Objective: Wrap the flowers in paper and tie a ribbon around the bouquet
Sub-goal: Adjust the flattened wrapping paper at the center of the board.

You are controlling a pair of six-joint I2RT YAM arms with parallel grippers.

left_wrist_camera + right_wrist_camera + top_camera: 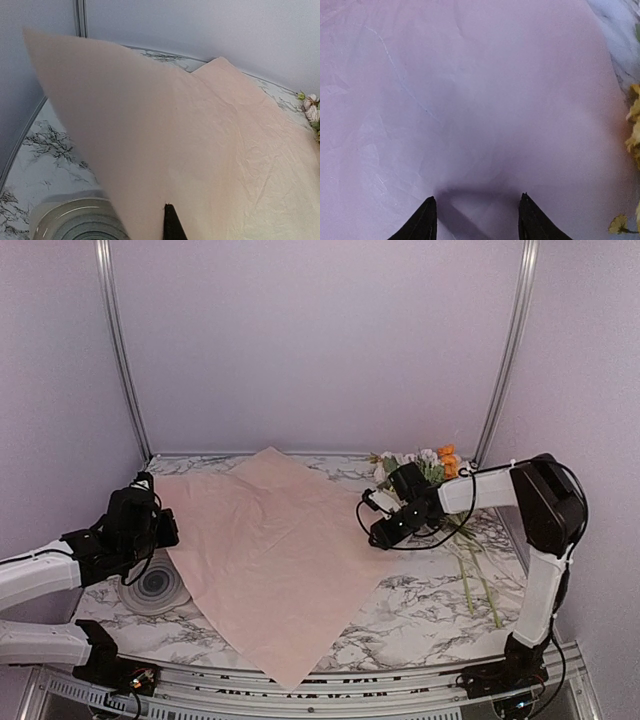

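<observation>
The pale pink paper [275, 550] lies spread as a diamond on the marble table [430, 605]. My left gripper [163, 529] is shut on its left corner and holds that corner raised. In the left wrist view the paper [200, 140] rises in front of the camera and hides all but one black fingertip of the left gripper [169, 216]. My right gripper [382, 533] hangs open just above the paper's right corner; its fingertips [427, 216] stand apart over the sheet [470, 100]. The flowers [432, 465] lie at the back right, stems [470, 575] pointing toward the front. No ribbon shows.
A round grey ringed disc [155, 590] sits under the left arm, partly beneath the paper's left corner [75, 222]. Yellow blossoms [634, 132] show at the right edge of the right wrist view. Metal frame posts [505, 350] and lilac walls close in the back and sides.
</observation>
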